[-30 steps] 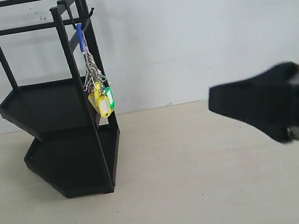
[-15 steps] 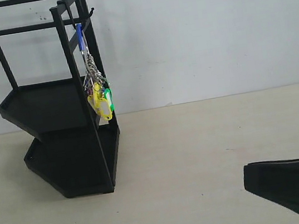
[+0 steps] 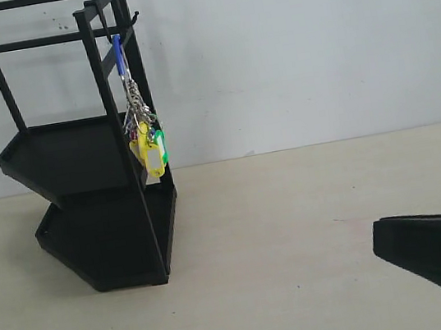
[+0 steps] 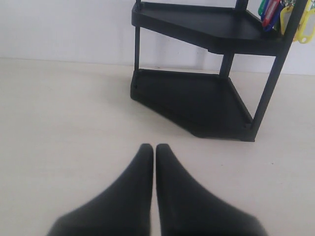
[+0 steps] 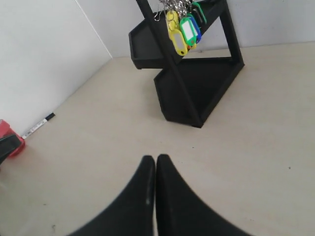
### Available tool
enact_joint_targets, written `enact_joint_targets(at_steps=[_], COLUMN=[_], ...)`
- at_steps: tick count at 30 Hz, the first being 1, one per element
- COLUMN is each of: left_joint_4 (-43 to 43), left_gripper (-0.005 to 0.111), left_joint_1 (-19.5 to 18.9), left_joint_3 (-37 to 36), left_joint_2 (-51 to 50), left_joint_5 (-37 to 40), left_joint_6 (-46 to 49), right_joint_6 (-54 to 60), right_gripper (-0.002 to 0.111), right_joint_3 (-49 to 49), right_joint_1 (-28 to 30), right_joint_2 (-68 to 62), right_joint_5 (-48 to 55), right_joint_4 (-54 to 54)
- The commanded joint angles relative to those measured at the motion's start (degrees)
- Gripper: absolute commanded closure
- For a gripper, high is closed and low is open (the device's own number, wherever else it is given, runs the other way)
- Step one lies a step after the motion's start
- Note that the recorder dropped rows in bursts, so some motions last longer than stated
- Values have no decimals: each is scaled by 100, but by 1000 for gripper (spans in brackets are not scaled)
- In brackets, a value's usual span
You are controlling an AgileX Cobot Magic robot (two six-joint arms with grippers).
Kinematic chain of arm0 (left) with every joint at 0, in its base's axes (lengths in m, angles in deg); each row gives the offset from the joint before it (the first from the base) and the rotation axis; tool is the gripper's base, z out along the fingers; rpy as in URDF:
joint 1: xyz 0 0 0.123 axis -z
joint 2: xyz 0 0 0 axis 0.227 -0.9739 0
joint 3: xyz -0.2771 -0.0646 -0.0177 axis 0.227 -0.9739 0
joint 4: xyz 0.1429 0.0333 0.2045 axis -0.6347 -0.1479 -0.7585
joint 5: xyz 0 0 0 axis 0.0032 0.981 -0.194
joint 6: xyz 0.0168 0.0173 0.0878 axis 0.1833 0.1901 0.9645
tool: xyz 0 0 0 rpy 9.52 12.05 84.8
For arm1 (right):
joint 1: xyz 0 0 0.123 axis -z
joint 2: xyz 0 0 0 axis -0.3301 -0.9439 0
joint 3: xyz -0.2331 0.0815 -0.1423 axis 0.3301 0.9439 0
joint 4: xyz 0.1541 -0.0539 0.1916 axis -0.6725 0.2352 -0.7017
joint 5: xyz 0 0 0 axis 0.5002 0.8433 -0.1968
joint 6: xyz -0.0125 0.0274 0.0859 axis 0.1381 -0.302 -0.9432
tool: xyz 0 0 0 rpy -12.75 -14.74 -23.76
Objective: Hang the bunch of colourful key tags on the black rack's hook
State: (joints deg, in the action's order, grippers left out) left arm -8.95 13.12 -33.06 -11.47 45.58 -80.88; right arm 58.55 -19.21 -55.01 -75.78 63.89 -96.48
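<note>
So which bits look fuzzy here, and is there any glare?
Exterior view: the right gripper in the corner is soft-edged, while the black rack and colourful key tag bunch are crisp. Left wrist view: the left gripper blurs toward the lens. Right wrist view: same blur. Light is even, no glare.

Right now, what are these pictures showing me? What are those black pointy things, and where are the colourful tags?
It is a robot with two arms. One picture comes from a camera looking at the whole scene; the other two come from cameras on each arm's wrist. The black pointy shapes are the left gripper and right gripper, the robot's pinching hands. Both are shut and hold nothing. On the pale table stands a black rack. The colourful key tag bunch hangs from the hook near its top.
</note>
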Motion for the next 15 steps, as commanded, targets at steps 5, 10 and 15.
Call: enact_joint_targets(at_steps=[5, 10, 15], left_joint_4=[-28, -28, -28], left_gripper=[102, 102, 102], left_joint_1=[4, 4, 4], left_joint_3=[8, 8, 8], left_joint_2=[12, 12, 12], left_joint_5=[-45, -45, -45], left_joint_6=[20, 20, 20], right_joint_6=[159, 159, -218], right_gripper=[108, 108, 108], right_joint_3=[787, 1327, 1814], right_joint_1=[1296, 2204, 2932], right_joint_2=[995, 2049, 3269], right_joint_5=[632, 990, 1136], right_joint_4=[13, 13, 13])
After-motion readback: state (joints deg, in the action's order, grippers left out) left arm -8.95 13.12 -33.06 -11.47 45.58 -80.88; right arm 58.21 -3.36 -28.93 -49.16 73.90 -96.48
